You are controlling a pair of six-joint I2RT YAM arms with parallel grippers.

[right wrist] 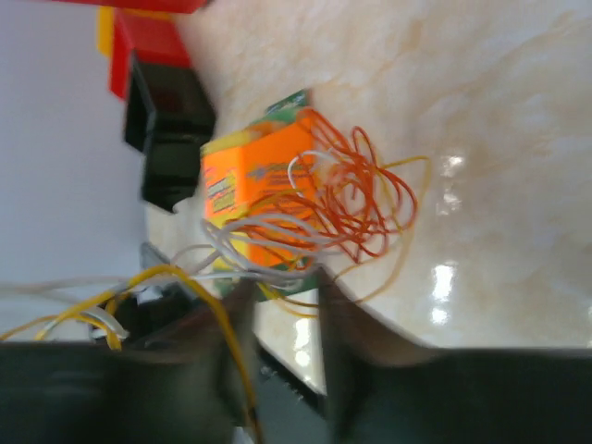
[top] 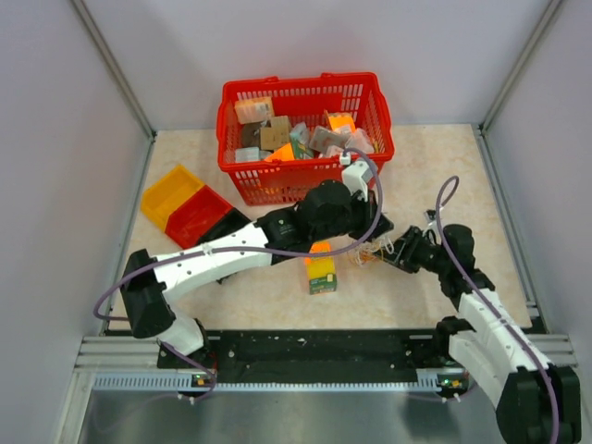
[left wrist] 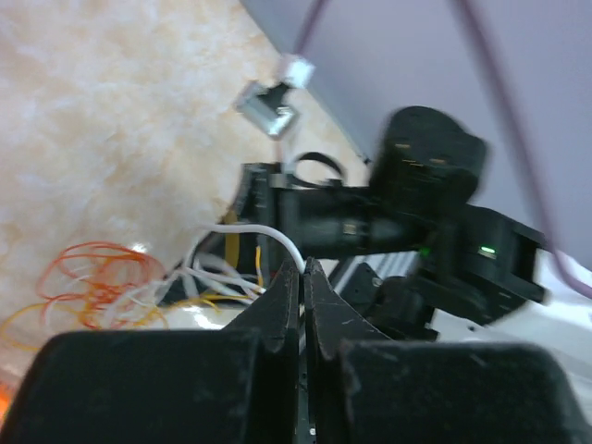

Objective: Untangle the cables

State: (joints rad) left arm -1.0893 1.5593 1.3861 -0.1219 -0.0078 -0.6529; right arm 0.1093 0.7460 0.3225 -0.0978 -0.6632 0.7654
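At the left of the overhead view the left arm is stretching across the desk [top: 444, 185] toward frame centre. The left tool [left wrist: 302, 270] is pressing fully together, seemingly pinching a white strand at its tips. Just right of the orange-topped yellow-green box [top: 321, 270], the cables [top: 370, 255] are lying on the desk in a loose knot of orange, yellow and white loops, squarely between the two tools. Further right, the right tool [right wrist: 280, 282] is standing partly apart and blurred, with pale strands crossing just ahead of its gap. I cannot tell whether it is gripping any. The strands seem to be running roughly left-to-right between the tools, so separating them probably calls for pulling along that line. The left arm is nearer to the overhead camera.
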